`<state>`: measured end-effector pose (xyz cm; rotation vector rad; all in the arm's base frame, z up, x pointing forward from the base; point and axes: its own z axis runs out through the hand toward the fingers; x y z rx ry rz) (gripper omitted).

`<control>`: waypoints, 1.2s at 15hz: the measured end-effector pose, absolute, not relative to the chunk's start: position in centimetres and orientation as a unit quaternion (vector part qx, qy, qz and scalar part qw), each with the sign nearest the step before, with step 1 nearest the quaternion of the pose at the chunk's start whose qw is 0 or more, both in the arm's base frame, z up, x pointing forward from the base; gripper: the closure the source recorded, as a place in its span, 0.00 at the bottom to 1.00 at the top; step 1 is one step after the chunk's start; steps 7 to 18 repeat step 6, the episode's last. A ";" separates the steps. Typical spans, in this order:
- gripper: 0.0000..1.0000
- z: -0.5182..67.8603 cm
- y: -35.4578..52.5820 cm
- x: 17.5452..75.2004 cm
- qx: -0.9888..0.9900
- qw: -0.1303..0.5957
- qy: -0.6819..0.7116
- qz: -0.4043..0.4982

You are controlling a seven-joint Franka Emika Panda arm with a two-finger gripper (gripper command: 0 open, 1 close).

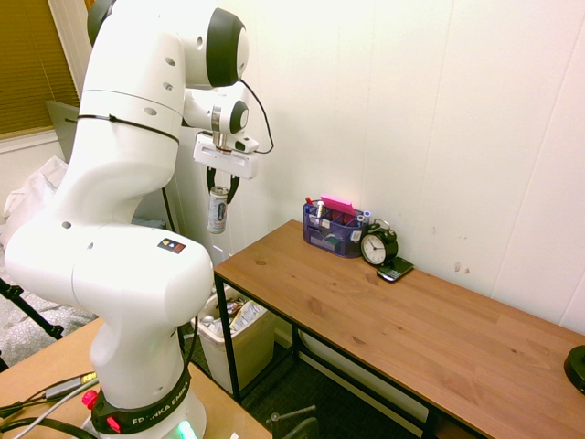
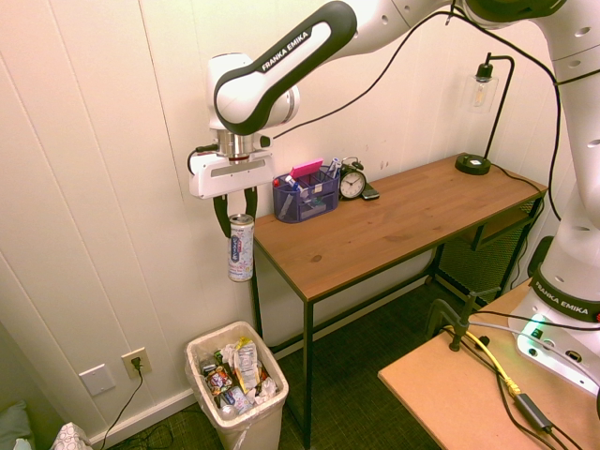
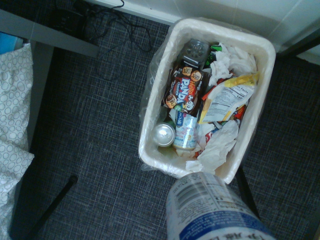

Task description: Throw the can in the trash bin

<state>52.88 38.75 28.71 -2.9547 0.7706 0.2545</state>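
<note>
White panelled wall behind, wooden table w/ blue organiser & clock. End effector hangs off the table's end, clamped on the can by its top, can upright. Trash bin sits on dark carpet below, full of wrappers.
</note>
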 end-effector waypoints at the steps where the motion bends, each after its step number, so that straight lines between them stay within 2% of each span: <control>1: 0.00 28.7 38.7 52.9 -0.964 0.039 0.251 0.082; 6: 0.00 29.8 35.8 54.9 -0.962 0.036 0.267 0.040; 18: 0.00 29.8 35.8 54.9 -0.962 0.036 0.267 0.040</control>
